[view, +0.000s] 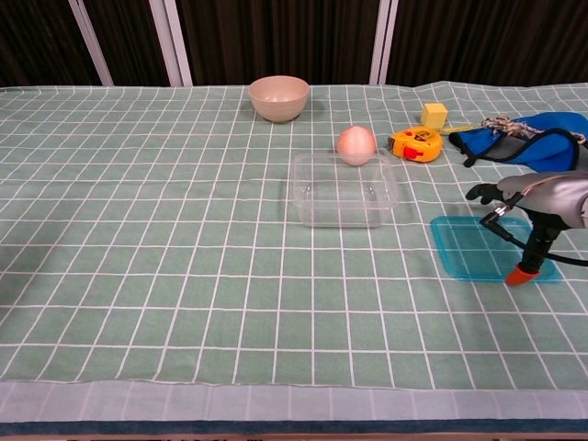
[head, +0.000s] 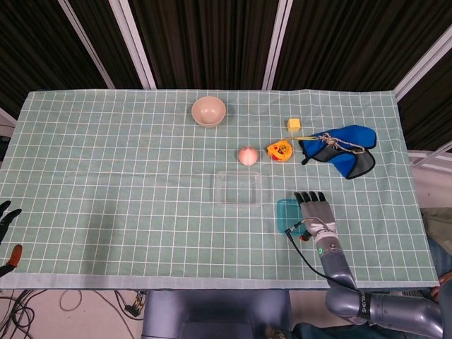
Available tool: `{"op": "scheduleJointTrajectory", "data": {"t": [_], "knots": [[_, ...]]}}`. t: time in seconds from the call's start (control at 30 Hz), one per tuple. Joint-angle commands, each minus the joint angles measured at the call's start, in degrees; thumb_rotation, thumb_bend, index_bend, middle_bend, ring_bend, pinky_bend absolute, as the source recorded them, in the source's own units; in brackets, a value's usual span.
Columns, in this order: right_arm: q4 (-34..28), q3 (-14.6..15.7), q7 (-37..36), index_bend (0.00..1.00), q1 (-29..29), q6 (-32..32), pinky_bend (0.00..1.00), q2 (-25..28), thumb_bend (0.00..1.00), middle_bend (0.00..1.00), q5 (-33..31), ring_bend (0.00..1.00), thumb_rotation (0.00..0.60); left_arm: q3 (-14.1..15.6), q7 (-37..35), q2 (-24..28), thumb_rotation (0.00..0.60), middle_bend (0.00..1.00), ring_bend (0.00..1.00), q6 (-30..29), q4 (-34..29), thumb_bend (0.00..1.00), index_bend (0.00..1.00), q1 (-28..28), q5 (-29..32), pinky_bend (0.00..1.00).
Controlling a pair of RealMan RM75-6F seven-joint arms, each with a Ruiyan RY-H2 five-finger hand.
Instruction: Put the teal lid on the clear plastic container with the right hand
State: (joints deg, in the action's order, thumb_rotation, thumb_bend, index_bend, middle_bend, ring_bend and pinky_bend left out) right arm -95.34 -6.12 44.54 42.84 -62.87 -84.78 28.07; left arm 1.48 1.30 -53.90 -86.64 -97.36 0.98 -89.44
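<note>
Here, the right hand (head: 317, 212) hovers over the teal lid (view: 478, 246), its fingers (head: 308, 198) spread flat and gripping nothing, the thumb tip pointing down at the lid's near right corner. The lid lies flat on the checked tabletop (head: 127, 183), just right of the clear plastic container (view: 343, 189). At the tabletop's left edge, the left hand (head: 8, 215) is only partly visible; its grasp cannot be told.

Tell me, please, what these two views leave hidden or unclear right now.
- Lid: head view, its right part hidden under the right hand.
- Right hand: chest view, cut by the right edge; contact with the lid unclear.
- Left hand: head view, cut by the left edge; pose unreadable.
</note>
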Motion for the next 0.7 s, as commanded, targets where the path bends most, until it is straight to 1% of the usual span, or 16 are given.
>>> {"op": "scheduleJointTrajectory", "data": {"t": [0.03,0.4,0.7], "knots": [[0.3,0.0,-0.2,0.04,0.1,0.0,0.00,-0.3,0.10,0.12,0.0,0.00,0.600,0.0,-0.1,0.0,0.600,0.00,0.00,0.0,0.0,0.46,0.11,0.0,0.1,0.00],[0.2,0.5,-0.3,0.04,0.1,-0.3,0.00,0.0,0.10,0.12,-0.3,0.00,0.600,0.1,0.0,0.1,0.600,0.00,0.00,0.4,-0.1,0.46,0.11,0.0,0.3,0.00],[1.2,1.1,-0.7,0.04,0.0,0.0,0.00,-0.5,0.10,0.13,-0.3,0.00,0.600,0.1,0.0,0.1,0.600,0.00,0.00,0.5,-0.1,0.46,0.11,0.0,0.4,0.00]]}}
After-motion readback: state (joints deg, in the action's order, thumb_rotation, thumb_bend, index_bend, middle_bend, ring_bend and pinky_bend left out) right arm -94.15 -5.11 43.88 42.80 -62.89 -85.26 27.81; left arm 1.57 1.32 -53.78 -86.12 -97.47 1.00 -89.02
